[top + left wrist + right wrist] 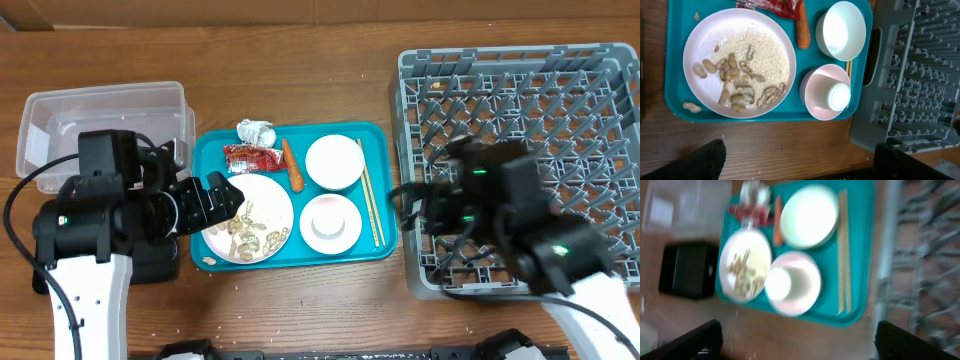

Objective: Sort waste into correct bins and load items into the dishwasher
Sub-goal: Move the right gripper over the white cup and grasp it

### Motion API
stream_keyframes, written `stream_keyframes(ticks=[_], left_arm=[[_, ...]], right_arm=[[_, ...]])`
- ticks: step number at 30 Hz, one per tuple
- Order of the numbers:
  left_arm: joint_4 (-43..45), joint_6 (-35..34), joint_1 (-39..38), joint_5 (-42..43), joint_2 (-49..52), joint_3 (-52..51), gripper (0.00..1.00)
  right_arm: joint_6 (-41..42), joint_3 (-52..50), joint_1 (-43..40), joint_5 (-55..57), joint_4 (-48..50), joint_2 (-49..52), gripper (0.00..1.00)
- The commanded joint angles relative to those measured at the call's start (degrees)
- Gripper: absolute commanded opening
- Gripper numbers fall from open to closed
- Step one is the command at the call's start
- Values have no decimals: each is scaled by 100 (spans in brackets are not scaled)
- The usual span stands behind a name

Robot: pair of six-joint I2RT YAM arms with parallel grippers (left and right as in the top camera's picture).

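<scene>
Over the dinner plate (262,215), left gripper (228,193) gapes empty, right gripper (412,208) likewise empty but over the grey dish rack; waste-sorting looks unstarted, so next pinch the red snack wrapper (250,157) at plate's 12 o'clock.

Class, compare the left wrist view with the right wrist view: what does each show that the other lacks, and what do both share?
Only the left wrist: a lone beige food scrap on the teal plastic tray, beside the round white dinner plate. Only the right wrist, though blurred: the clear rectangular plastic tub and the crumpled white paper ball. Both: that tray and plate, the small orange carrot, two white round bowls and the grey plastic dish rack.
</scene>
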Motion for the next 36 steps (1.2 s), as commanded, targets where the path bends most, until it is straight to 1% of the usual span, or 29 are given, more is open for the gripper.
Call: stream_keyframes(ticks=[1, 4, 6, 8, 12, 17, 20, 23, 25, 27, 29, 31, 33, 36], left_arm=[[-28, -28, -31, -391, 61, 710, 98], [-190, -28, -39, -846, 46, 1364, 98], [-431, -28, -39, -1296, 46, 1845, 98], [-680, -22, -39, -1661, 42, 2293, 98], [-1021, 39, -39, -1751, 26, 2927, 100], [-1075, 39, -39, -1738, -92, 3123, 100], [-1080, 39, -39, -1740, -103, 3121, 100], [-1150, 39, -39, -1731, -96, 3121, 100], [-1209, 39, -39, -1729, -92, 3119, 100], [-1241, 39, -39, -1731, -94, 3119, 100], [-1279, 39, -39, -1731, -94, 3119, 100], [-1314, 39, -39, -1731, -94, 3119, 100], [-1342, 39, -39, -1731, -94, 3119, 100], [-1349, 39, -39, -1731, -94, 3119, 100]], right_arm=[[581, 138, 1154, 553, 61, 697, 100], [949, 138, 1873, 1182, 369, 1200, 100], [1014, 138, 2273, 1421, 680, 1569, 100], [1182, 138, 2527, 1729, 911, 1937, 100], [1641, 138, 2667, 2321, 1104, 2656, 97], [1493, 138, 2675, 2247, 1705, 3362, 96], [1451, 138, 2706, 2232, 1869, 3593, 95], [1451, 138, 2710, 2288, 1888, 3687, 89], [1451, 138, 2710, 2323, 1888, 3703, 83], [1453, 138, 2704, 2315, 1880, 3700, 70], [1453, 144, 2708, 2295, 1827, 3689, 66], [1453, 168, 2710, 2295, 1705, 3633, 60], [1456, 210, 2710, 2297, 1587, 3506, 57], [1456, 332, 2710, 2299, 1403, 3150, 56]])
